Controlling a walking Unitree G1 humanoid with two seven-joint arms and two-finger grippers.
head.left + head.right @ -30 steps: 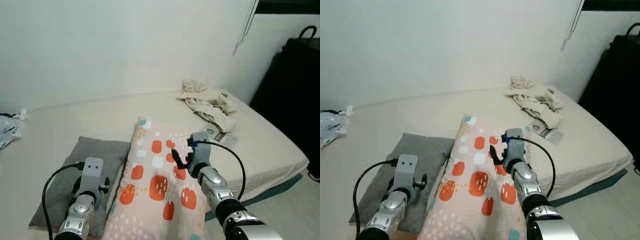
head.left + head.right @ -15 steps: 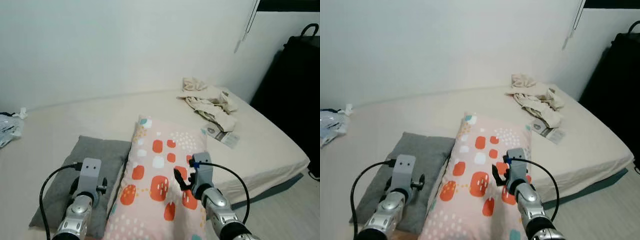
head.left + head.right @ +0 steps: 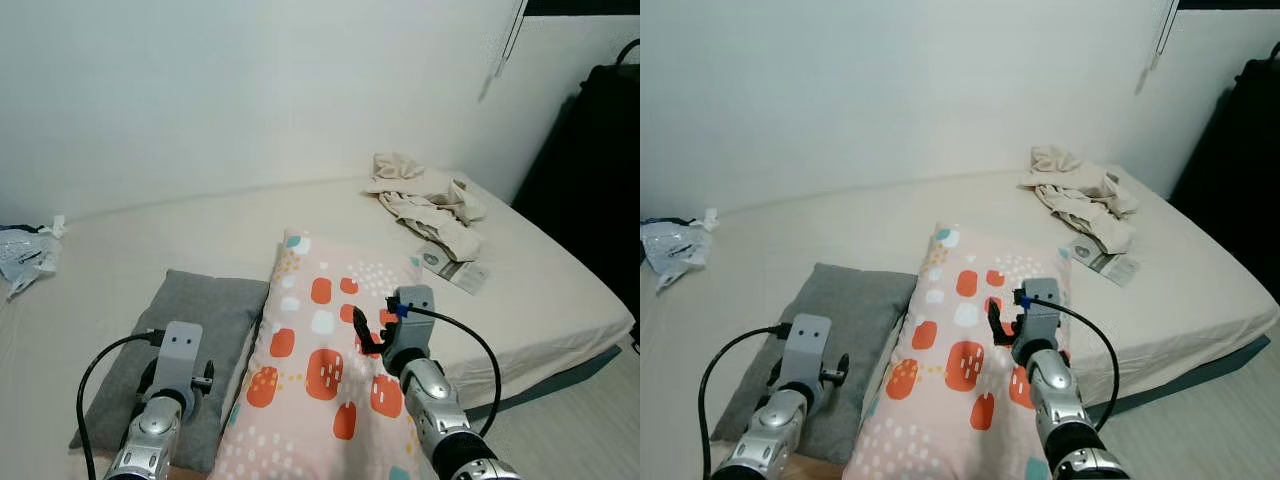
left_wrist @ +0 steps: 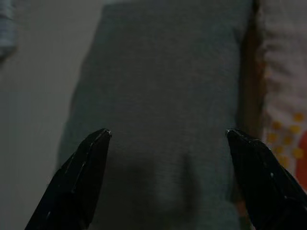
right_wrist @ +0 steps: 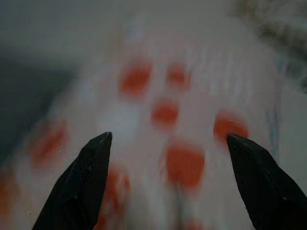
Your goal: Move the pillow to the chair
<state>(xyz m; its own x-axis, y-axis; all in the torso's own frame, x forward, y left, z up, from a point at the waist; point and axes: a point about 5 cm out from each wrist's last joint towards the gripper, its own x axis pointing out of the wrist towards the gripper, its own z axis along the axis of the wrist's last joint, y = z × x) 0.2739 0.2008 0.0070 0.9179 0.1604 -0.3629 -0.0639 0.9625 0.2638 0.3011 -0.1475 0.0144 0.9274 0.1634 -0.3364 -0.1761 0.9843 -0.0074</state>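
A peach pillow [image 3: 320,370] with orange and white patches lies lengthwise on the bed, its near end close to me. My right gripper [image 3: 365,335] hovers just above the pillow's middle. In the right wrist view the right gripper [image 5: 168,136] is open, and the blurred orange patches show between its black fingers [image 5: 86,182]. Beside the patterned pillow lies a flat grey pillow [image 3: 190,335]. My left gripper [image 4: 168,132] is open over the grey pillow [image 4: 163,96] and holds nothing.
The bed [image 3: 180,235] has a cream sheet and runs back to a white wall. Crumpled beige clothes [image 3: 425,200] and a printed packet [image 3: 452,268] lie at its far right. A plastic bag [image 3: 25,258] sits at the left edge. A dark object [image 3: 590,170] stands right, above pale floor [image 3: 580,420].
My right gripper pulled back toward me over the patterned pillow, then moved forward a little. The view shifted slightly. The left arm has hardly moved.
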